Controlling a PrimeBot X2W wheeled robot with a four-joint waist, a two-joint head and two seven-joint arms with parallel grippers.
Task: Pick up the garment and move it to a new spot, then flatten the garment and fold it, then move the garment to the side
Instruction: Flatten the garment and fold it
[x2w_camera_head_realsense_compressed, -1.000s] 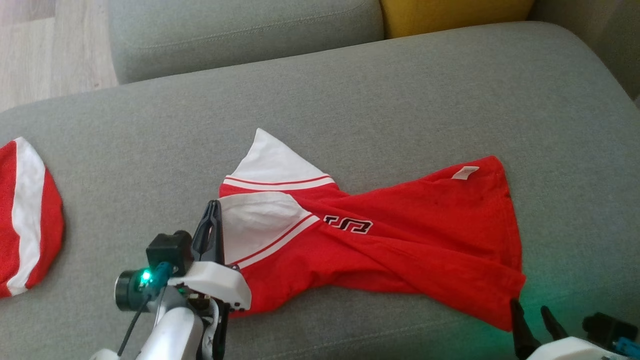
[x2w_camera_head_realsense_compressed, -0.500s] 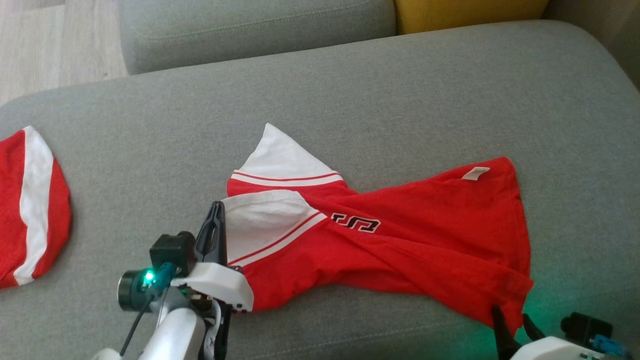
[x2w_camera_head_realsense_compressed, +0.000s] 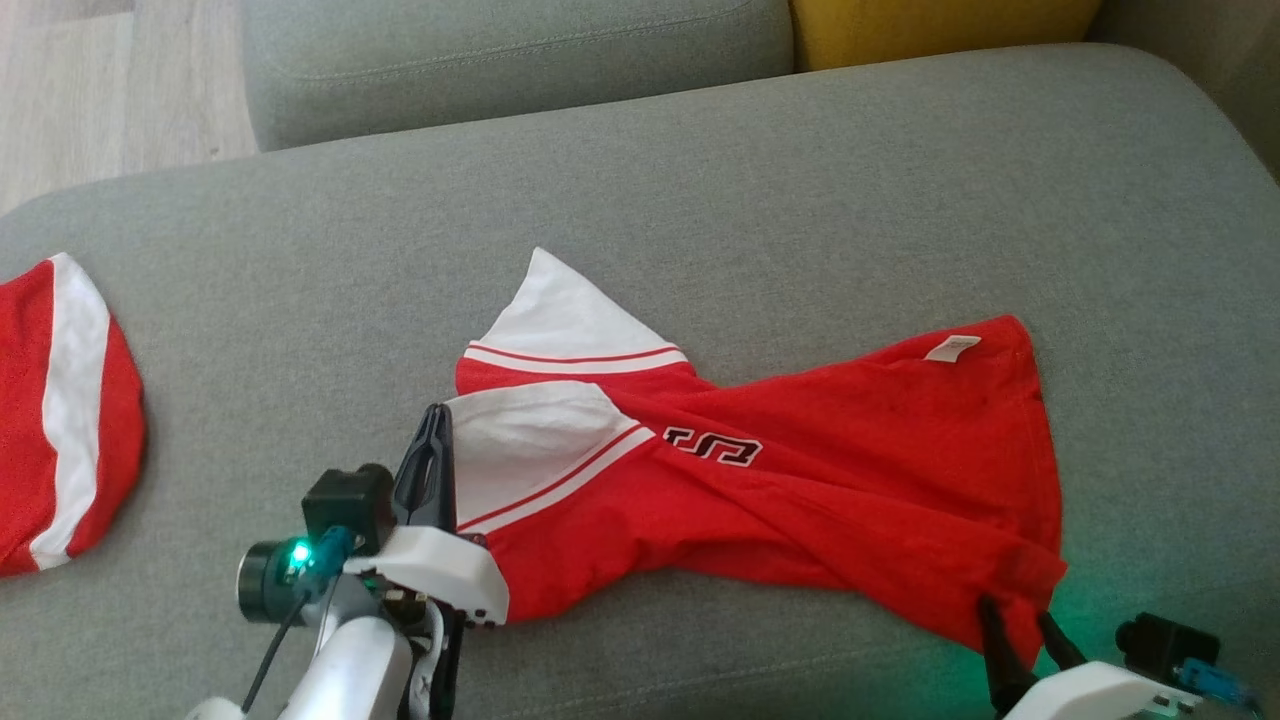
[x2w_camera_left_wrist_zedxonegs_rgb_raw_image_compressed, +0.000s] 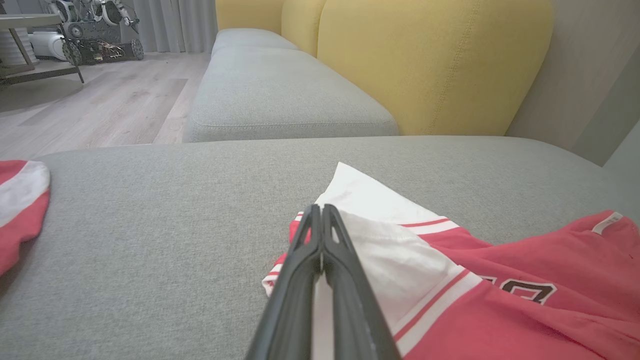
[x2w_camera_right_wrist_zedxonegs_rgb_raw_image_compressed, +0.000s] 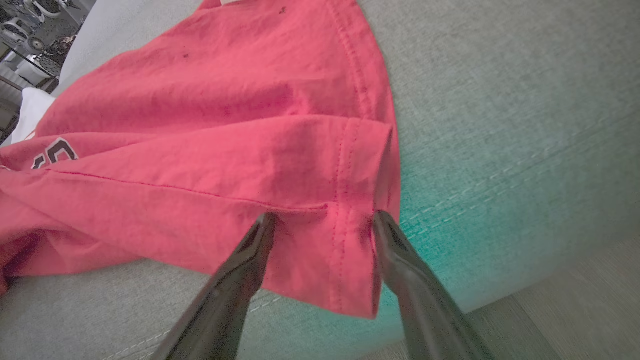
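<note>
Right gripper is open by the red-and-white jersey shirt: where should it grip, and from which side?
Grip the red-and-white jersey shirt at its stitched hem corner, coming from the grey sofa cushion's front edge: the corner lies folded double, and the right gripper's open fingers straddle it.

Red garment (x2w_camera_head_realsense_compressed: 850, 480) with white, red-striped sleeves (x2w_camera_head_realsense_compressed: 520, 440); grey sofa (x2w_camera_head_realsense_compressed: 700, 180).

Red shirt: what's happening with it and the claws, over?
Left claw shut at the white sleeve edge, grip unclear. Right claw open, straddling the hem corner. Red shirt twisted on the sofa. Another red garment lies apart, left.
</note>
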